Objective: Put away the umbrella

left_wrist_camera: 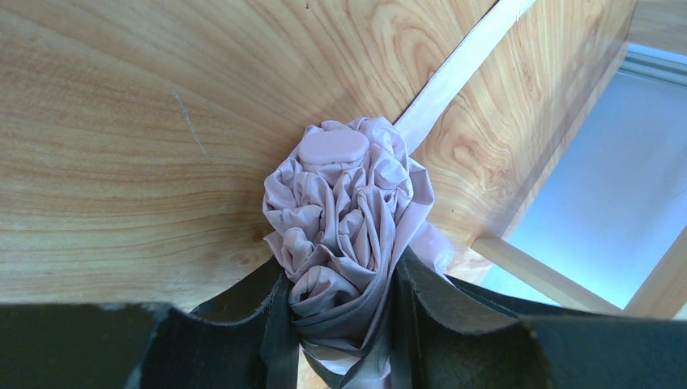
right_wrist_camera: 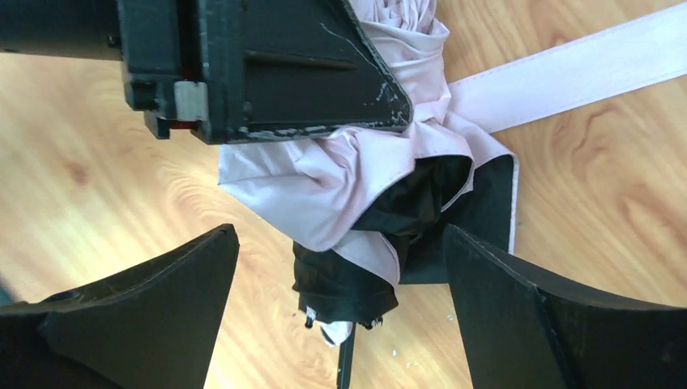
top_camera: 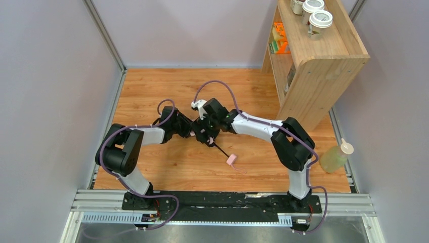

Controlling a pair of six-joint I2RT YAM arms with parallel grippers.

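Top external: your two arms meet mid-desk, and the umbrella (top_camera: 220,150) lies between them on the desk (top_camera: 167,172). Its thin shaft (top_camera: 218,148) runs out toward you and ends in the pink handle (top_camera: 231,160), which rests on the wood, apart from both arms. A wooden shelf (top_camera: 313,66) stands at the far right with lidded cups (top_camera: 320,19) on top. A bottle (top_camera: 336,157) sits just inside the desk's right edge, near your right arm (top_camera: 291,144). Both are well apart from the work, but mind them on any wide right swing.

Left wrist: your left fingers (left_wrist_camera: 235,324) are clamped on the bunched pink canopy (left_wrist_camera: 344,203), with fabric bulging out above them. The strap (left_wrist_camera: 462,73) trails loose across the wood, unfastened.

Right wrist: your right fingers (right_wrist_camera: 162,300) stand wide apart, straddling the canopy's lower end and holding nothing. Black lining spills out there, and the shaft pokes out below it. The left arm's hand fills the top of the view, just above the fabric.

The step in hand looks like gathering the canopy tight. The shaft seems not yet pushed in and the strap is not wrapped. Next, keep the left hold firm and bring the right fingers onto the strap or the handle. The wrists are crowded, so the left hand itself is the main obstacle.
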